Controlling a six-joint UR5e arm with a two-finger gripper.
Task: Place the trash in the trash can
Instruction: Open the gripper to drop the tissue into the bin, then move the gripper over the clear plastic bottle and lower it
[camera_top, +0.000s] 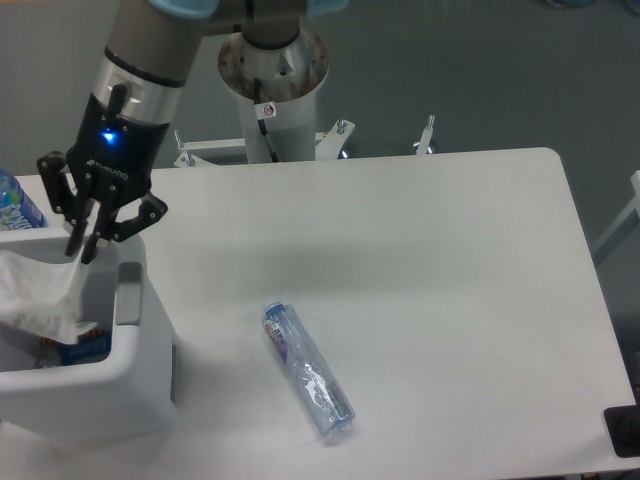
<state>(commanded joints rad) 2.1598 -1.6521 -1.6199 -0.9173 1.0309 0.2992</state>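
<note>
My gripper hangs over the open top of the white trash can at the left edge of the table. Its fingers are close together, pinched on the top of the crumpled white tissue wad. The wad droops down and to the left into the can's opening. The clear crinkled plastic bottle, with a blue cap and a blue-red label, lies on its side on the table to the right of the can, well away from the gripper.
A blue-labelled water bottle stands at the far left behind the can. Something blue and orange lies inside the can. A grey patch marks the can's right rim. The robot's base column stands behind the table.
</note>
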